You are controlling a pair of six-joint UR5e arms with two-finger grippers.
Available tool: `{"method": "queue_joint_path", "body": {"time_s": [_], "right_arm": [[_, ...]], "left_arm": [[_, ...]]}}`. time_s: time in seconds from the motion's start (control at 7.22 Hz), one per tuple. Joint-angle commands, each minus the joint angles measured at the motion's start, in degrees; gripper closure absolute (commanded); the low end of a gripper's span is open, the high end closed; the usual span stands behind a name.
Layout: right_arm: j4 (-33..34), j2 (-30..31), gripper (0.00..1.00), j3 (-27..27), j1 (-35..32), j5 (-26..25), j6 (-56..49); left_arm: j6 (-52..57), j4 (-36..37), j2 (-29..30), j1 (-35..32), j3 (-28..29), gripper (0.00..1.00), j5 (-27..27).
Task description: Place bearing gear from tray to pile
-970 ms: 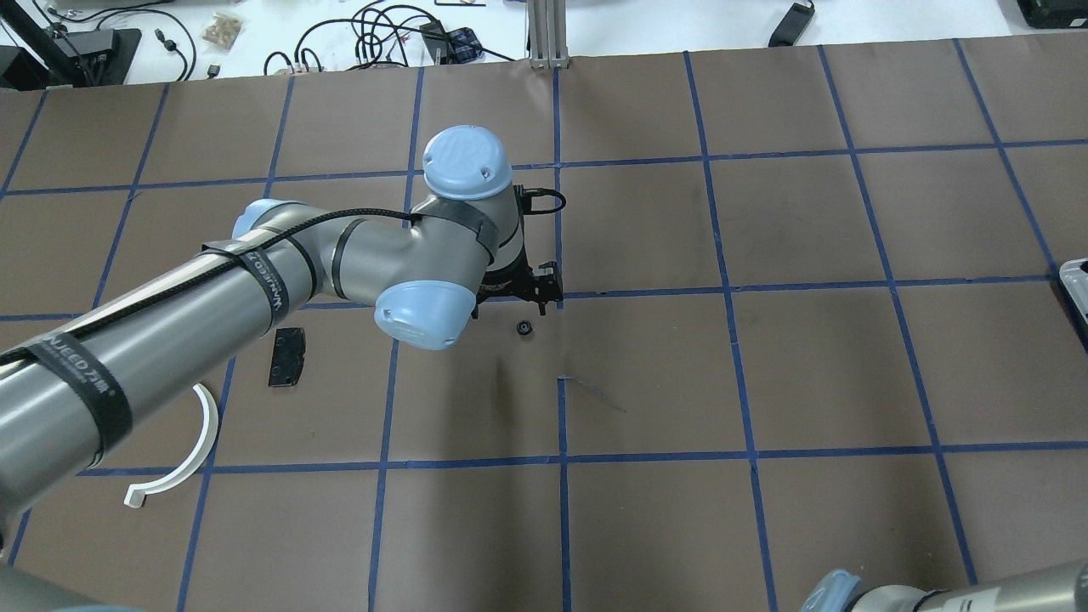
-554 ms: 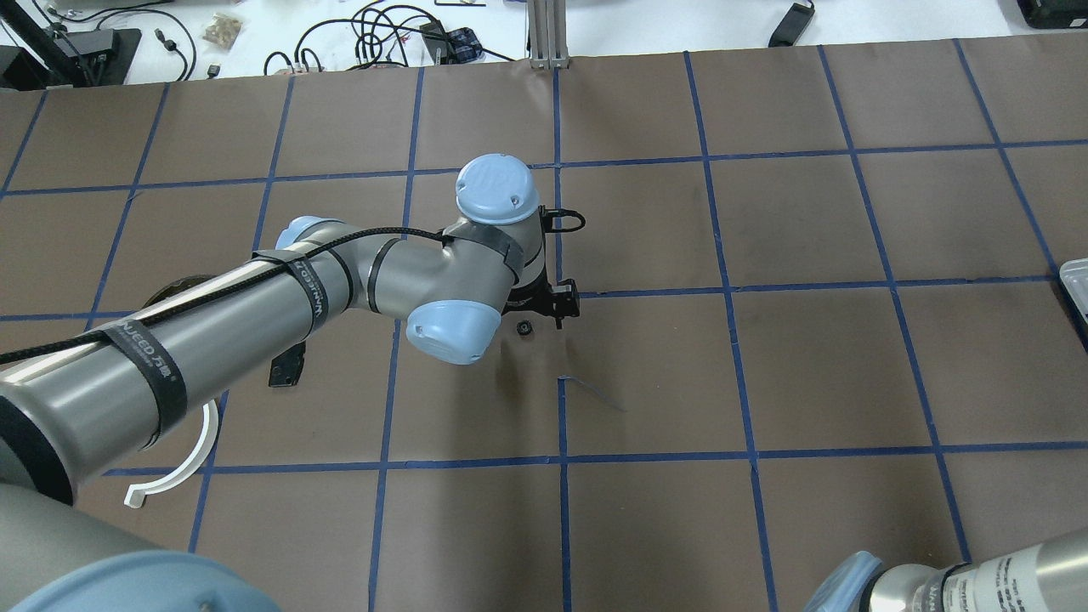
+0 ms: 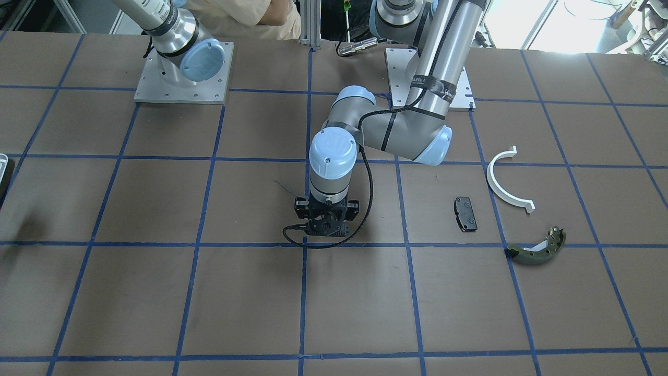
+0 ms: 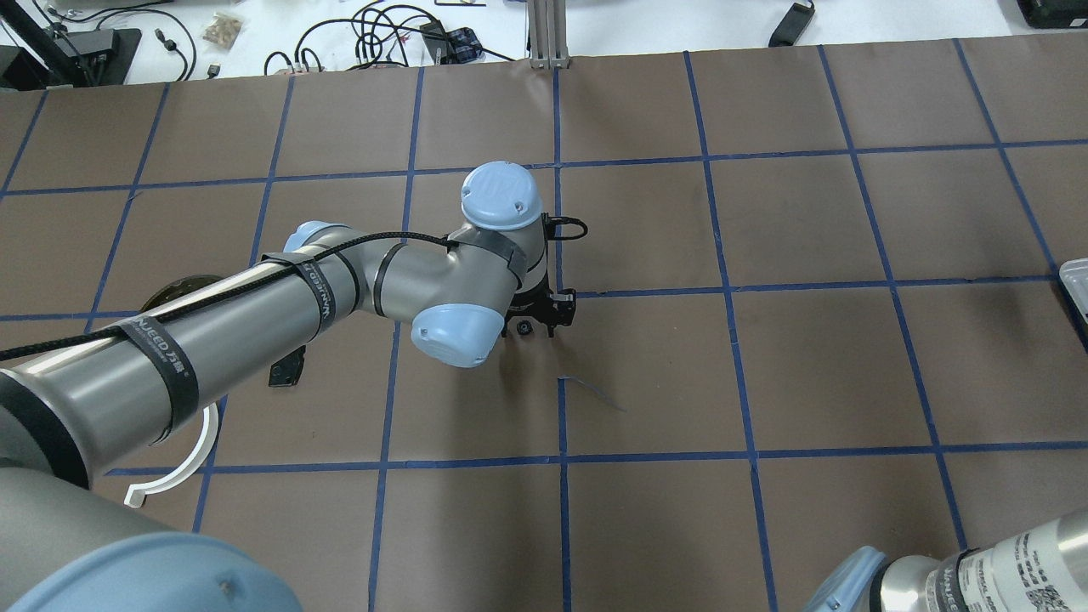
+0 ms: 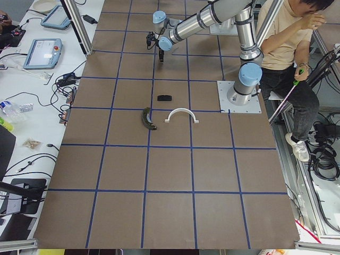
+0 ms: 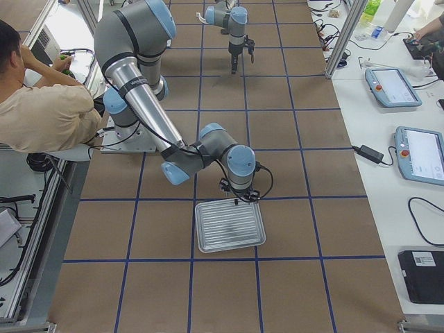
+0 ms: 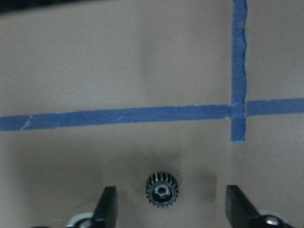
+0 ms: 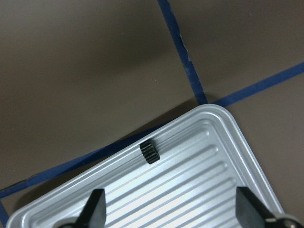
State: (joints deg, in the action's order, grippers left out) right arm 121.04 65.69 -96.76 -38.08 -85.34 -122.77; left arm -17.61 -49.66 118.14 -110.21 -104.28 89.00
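Nearest the robot's edge of the bench (image 4: 765, 382), toward its left end, lies a white plastic half-ring (image 3: 491, 180), open side facing that end. Just beyond it, and apart from it, a small black rectangular plate (image 3: 466, 214) lies flat on the brown paper.

At the bench's right end edge sits a silver ribbed tray with a rounded rim (image 6: 229, 225). The overhead view shows only a corner of it. The right end effector (image 8: 172, 209) hangs above one corner of this tray, fingers (image 8: 95, 206) spread wide and gripping nothing. A small black toothed gear (image 8: 150, 152) rests inside the tray against the rim wall, well ahead of those fingers and untouched.

Around the middle of the bench, the left end effector (image 7: 171, 209) points straight down, low over the paper. It is released, and its two fingers (image 7: 107, 206) stand either side of a second black toothed gear (image 7: 162, 189). That gear lies flat with a clear gap to each finger. It sits just on the robot's side of a blue tape line (image 7: 118, 116) and well apart from the half-ring and plate.

Farthest from the robot, near the left end, an olive-green curved brake shoe (image 3: 524, 256) lies by itself, close to the half-ring without touching it.
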Motion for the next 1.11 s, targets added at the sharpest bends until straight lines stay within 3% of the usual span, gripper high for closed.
{"method": "queue_joint_path", "body": {"time_s": [0.0, 0.14, 0.69, 0.97], "right_arm": [[0.77, -1.61, 0.05, -0.88, 0.03, 1.58, -8.17], [1.03, -2.05, 0.05, -0.8, 0.03, 1.75, -13.67], [1.3, -3.72, 0.05, -0.71, 0.03, 2.55, -15.65], [1.3, -3.72, 0.05, -0.62, 0.03, 2.55, -16.62]], "left_arm": [[0.3, 0.09, -0.01, 0.0, 0.13, 1.0, -0.06], [0.3, 0.09, -0.36, 0.0, 0.31, 1.0, 0.03], [4.83, -4.01, -5.08, 1.66, -1.61, 1.0, 2.21], [13.34, -5.36, -13.06, 10.66, -10.71, 1.0, 3.45]]}}
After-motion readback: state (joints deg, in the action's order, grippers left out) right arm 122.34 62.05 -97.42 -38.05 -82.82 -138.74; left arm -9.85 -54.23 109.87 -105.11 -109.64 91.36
